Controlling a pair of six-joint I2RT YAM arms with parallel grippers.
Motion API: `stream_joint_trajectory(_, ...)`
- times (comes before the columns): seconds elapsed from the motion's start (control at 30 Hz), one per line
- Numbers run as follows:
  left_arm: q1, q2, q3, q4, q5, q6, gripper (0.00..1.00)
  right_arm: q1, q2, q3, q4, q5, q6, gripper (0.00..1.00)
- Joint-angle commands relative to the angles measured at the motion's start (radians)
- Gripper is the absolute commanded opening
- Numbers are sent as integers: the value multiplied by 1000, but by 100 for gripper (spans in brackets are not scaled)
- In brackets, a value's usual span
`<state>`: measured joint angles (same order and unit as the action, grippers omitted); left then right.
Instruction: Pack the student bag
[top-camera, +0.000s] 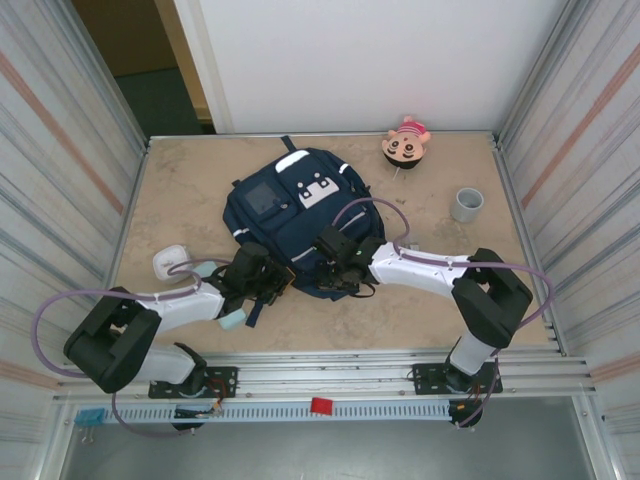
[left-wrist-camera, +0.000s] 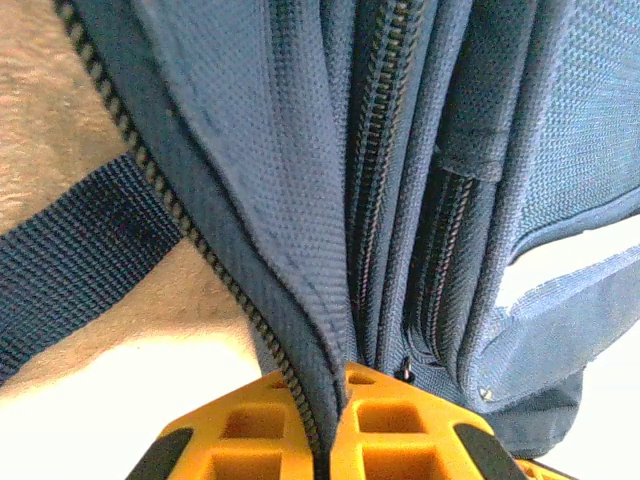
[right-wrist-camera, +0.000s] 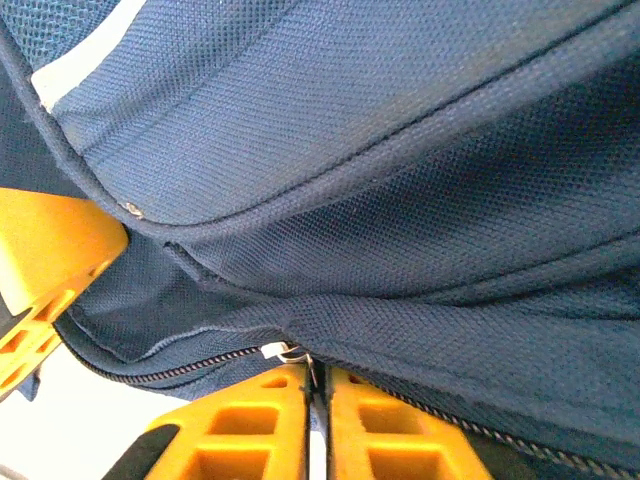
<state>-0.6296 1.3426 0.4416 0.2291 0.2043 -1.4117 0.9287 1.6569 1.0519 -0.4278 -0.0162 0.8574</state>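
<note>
the left claw pinches zipper-edge fabric and the right claw pinches the zipper pull of the student bag at the tabletop centre.

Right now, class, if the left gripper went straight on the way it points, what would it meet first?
The student bag. The left gripper is shut on its zippered edge, so going on would probably push straight into the navy folds ahead.

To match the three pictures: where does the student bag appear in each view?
Top external: student bag at table centre.
Left wrist: bag across the frame, left fingers pinching at its zipper.
Right wrist: bag above the right fingers, at its zipper.
Shared landmark: its white trim.
</note>
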Motion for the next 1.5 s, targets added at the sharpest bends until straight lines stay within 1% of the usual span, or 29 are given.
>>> stream_joint_trajectory(0.0,-4,-38,24,-12,-11,3,3,10,-13,10,-58,60,15,3)
stream_joint_trajectory(0.07,1,-47,19,-28,-19,8,1,9,-39,-4,-78,78,19,0)
stream_joint_trajectory(0.3,35,-94,4,-83,-21,43,0,-43,-136,-56,-170,122,26,0)
stream_joint_trajectory(0.47,50,-123,2,-112,-17,64,0,-109,-184,-90,-177,90,15,0)
stream_joint_trajectory(0.6,54,-125,7,-108,-10,66,0,-118,-187,-96,-154,60,-33,0)
stream_joint_trajectory(0.73,54,-114,15,-97,5,70,0,-115,-162,-99,-121,28,-60,10)
stream_joint_trajectory(0.77,54,-110,18,-94,10,71,0,-113,-154,-101,-110,24,-63,15)
stream_joint_trajectory(0.87,54,-105,24,-91,19,71,0,-114,-136,-104,-82,16,-68,23)
stream_joint_trajectory(0.93,53,-105,28,-91,21,72,0,-114,-126,-105,-67,9,-69,25)
stream_joint_trajectory(1.07,54,-108,32,-93,22,74,0,-109,-114,-113,-45,-1,-69,27)
stream_joint_trajectory(1.17,54,-109,31,-92,23,74,0,-114,-106,-118,-38,-1,-70,25)
stream_joint_trajectory(1.27,54,-109,28,-93,21,74,0,-119,-95,-108,-75,19,-74,18)
stream_joint_trajectory(1.33,54,-115,26,-102,14,78,0,-120,-95,-102,-112,44,-75,11)
stream_joint_trajectory(1.47,74,-136,25,-142,14,104,0,-146,-134,-121,-175,76,-80,3)
